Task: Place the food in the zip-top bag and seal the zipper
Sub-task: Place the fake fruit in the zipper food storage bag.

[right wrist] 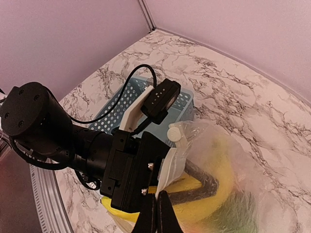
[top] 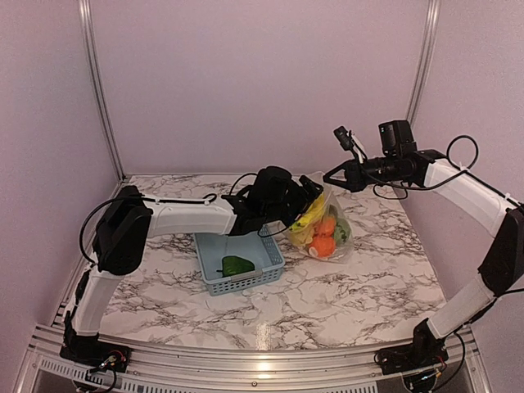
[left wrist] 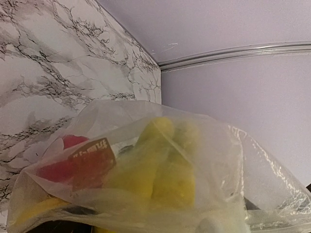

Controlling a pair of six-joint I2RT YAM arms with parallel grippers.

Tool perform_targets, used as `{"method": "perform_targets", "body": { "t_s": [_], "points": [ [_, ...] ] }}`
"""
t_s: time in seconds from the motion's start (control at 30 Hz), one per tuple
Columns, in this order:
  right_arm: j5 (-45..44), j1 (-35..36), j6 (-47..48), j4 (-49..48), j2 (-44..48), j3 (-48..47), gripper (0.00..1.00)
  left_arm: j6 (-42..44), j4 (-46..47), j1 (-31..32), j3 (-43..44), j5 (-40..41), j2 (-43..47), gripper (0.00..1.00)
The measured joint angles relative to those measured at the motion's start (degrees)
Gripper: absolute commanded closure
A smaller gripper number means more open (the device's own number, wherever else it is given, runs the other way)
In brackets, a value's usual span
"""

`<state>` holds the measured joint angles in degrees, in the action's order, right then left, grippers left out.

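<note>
Rim of zip-top bag (right wrist: 265,145) pinched tight in right gripper (right wrist: 156,217), propping mouth open; left gripper (right wrist: 209,185) inside beside bananas (right wrist: 226,160), finger spread unreadable.

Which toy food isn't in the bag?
The green piece, lying alone in the blue basket. The yellow bananas and orange pieces are inside the clear bag.

Left wrist view: the bag (left wrist: 204,145) fills the lower frame and is cut off at the bottom edge. The food (left wrist: 165,170) inside is blurred, showing only yellow and red masses. Right wrist view: the left gripper's body is in plain view, only its fingers in the bag, their spread unreadable. The right gripper (right wrist: 158,216) is cut off by the bottom edge.
</note>
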<state>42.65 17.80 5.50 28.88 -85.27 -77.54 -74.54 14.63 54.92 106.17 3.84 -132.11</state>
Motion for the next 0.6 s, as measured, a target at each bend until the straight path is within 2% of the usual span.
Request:
{"method": "perform_targets", "body": {
  "t_s": [0.2, 0.4, 0.6],
  "points": [
    [-0.2, -1.2, -1.2, -0.6, -0.4, -0.3, 1.0, 4.5, -2.0, 0.7, -1.2, 2.4, 2.7, 0.01],
    [-0.1, -4.0, -2.4, -1.0, -2.1, -0.5, 1.0, 14.3, -10.4, 2.4, 4.8, 4.7, 4.3, 0.01],
    [0.6, -4.6, -3.0, -1.6, -2.2, -0.5, 1.0, 24.9, -16.7, 3.7, 6.1, 7.3, 9.1, 0.02]
  ]
}}
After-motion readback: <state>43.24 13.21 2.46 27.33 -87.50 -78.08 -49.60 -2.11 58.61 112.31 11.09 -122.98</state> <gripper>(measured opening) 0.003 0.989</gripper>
